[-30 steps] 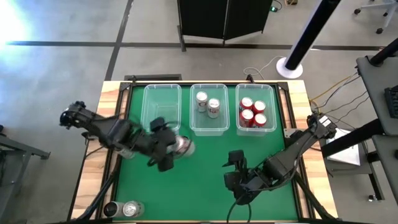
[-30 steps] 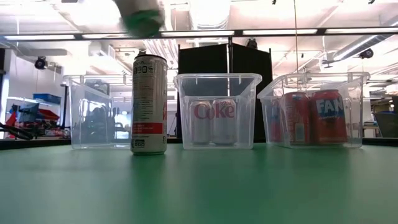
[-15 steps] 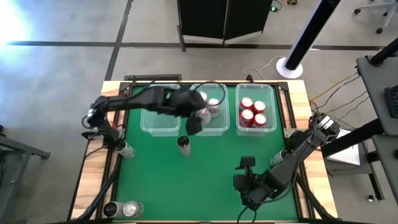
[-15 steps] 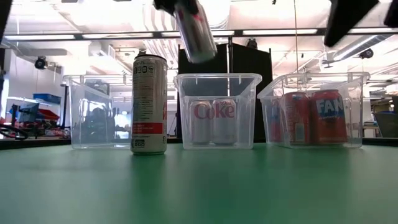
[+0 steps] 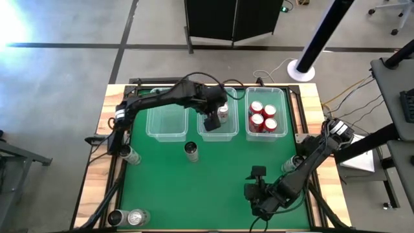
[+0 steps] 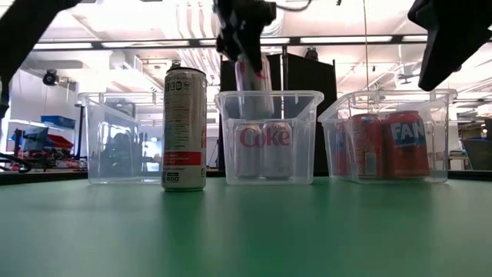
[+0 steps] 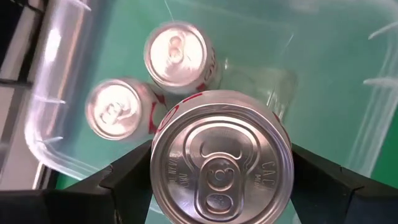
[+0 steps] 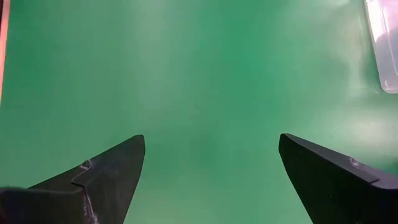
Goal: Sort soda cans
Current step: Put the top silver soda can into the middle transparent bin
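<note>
My left gripper (image 5: 212, 121) is shut on a silver-white soda can (image 6: 254, 81) over the clear middle bin (image 5: 217, 134). Two silver-white cans (image 7: 177, 53) stand on the floor of that bin. The clear right bin (image 5: 266, 134) holds several red cans (image 5: 263, 115). The clear left bin (image 5: 168, 113) has no can in it. A tall can (image 5: 191, 151) stands upright on the green table before the bins. My right gripper (image 5: 257, 189) hovers open over the near right of the table, nothing between its fingers. My left gripper pinches the can between its two fingers (image 7: 124, 183), one on each opposite side of the wall just under the top rim (image 7: 155, 165). The fingers come from above, pointing down along the can. The can hangs nearly upright, top up, its lower part inside the middle bin's rim.
A can (image 5: 131, 155) stands at the table's left edge, and two more cans (image 5: 127, 217) stand at the near left corner. The bins line the far edge. Bare green table lies between the tall can and my right gripper.
My left gripper has swung from above the left middle of the table toward the far and right edges, carrying the silver-white can. The can was tilted half a second ago; now it is nearly upright and lower, inside the middle bin. The tall can stayed put.
</note>
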